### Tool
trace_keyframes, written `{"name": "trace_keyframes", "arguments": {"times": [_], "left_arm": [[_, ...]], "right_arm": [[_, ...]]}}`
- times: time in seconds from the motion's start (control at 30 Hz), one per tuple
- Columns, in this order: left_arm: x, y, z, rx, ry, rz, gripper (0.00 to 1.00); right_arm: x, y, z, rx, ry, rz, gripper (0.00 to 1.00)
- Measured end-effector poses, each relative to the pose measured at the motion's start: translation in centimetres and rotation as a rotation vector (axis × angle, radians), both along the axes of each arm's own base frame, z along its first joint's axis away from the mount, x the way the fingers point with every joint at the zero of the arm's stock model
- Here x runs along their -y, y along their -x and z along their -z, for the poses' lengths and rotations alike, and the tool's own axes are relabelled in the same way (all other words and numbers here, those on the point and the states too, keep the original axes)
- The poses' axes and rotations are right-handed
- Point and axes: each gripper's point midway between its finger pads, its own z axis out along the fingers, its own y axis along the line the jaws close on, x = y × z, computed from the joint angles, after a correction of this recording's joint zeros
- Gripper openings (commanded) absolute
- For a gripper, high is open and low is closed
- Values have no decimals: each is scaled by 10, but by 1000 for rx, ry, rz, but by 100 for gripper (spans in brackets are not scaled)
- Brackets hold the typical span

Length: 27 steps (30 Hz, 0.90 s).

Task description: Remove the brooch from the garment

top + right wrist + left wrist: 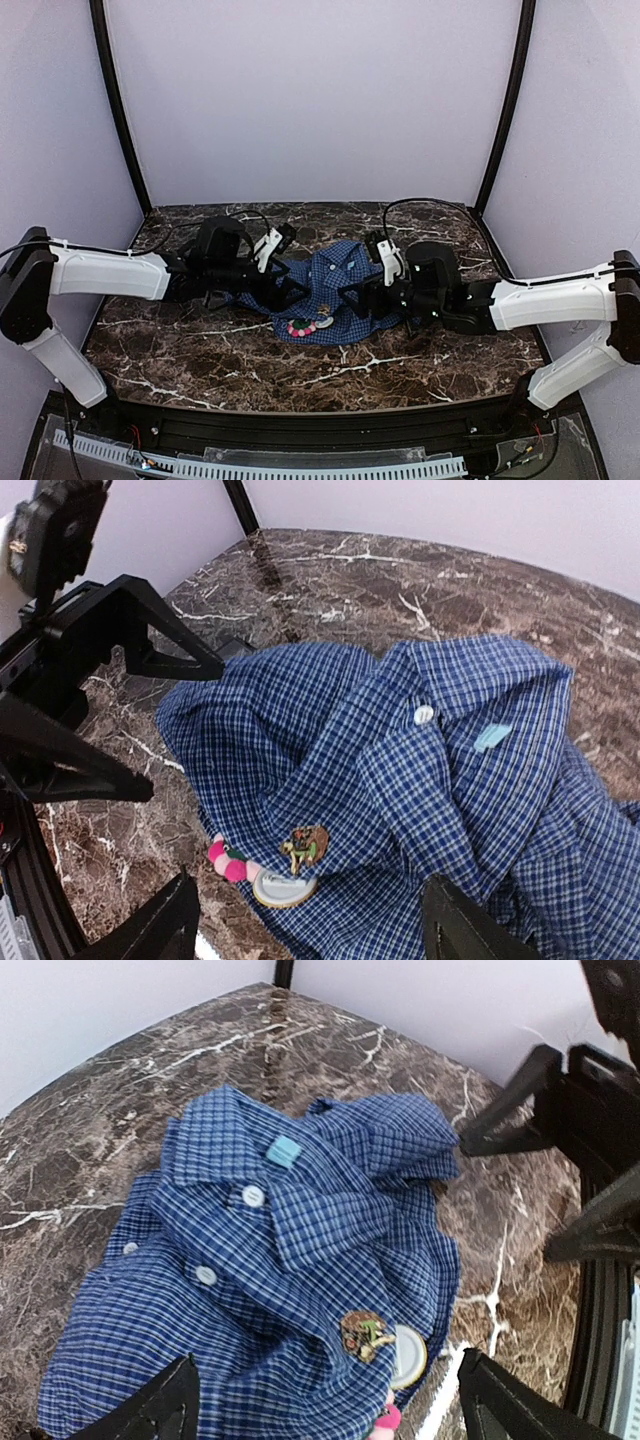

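A blue checked shirt (330, 290) lies crumpled in the middle of the marble table. A small brown and green brooch (365, 1335) is pinned on its front near the lower edge; it also shows in the right wrist view (307, 847). A white round badge (285, 888) and pink beads (228, 862) sit just below it. My left gripper (325, 1405) is open over the shirt's left side, empty. My right gripper (310, 930) is open over the shirt's right side, empty. Both grippers face each other, fingers apart from the cloth.
The shirt (280, 1220) has white buttons and a light blue collar label (284, 1150). The dark marble table (420, 355) has black corner posts (118, 100) and pale walls behind. A black rail runs along the near edge (320, 430).
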Motion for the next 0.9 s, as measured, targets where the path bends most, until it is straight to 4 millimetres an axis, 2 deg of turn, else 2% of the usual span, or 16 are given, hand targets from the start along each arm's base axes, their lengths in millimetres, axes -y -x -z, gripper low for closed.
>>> {"name": "trace_keyframes", "arguments": {"times": [0.13,0.2,0.23,0.3,0.47,0.63,0.9], "left_arm": [[6,21,24,29,-90,59,86],[10,23,32,49,-130,69,74],[12,22,37,59,-151,73,72],[16,20,46,73,-191,77,68],[20,17,64,85,-254,86,74],[29,17,70,99,-285,100,76],[35,14,85,113,-346,99,61]], "right_arm": [[8,12,29,-101,-21,15,73],[11,15,37,-133,-32,25,72],[12,15,40,-146,-38,30,72],[12,16,42,-162,-54,38,71],[11,16,39,-175,-90,50,71],[10,15,37,-181,-113,56,70],[10,17,39,-193,-130,56,70]]}}
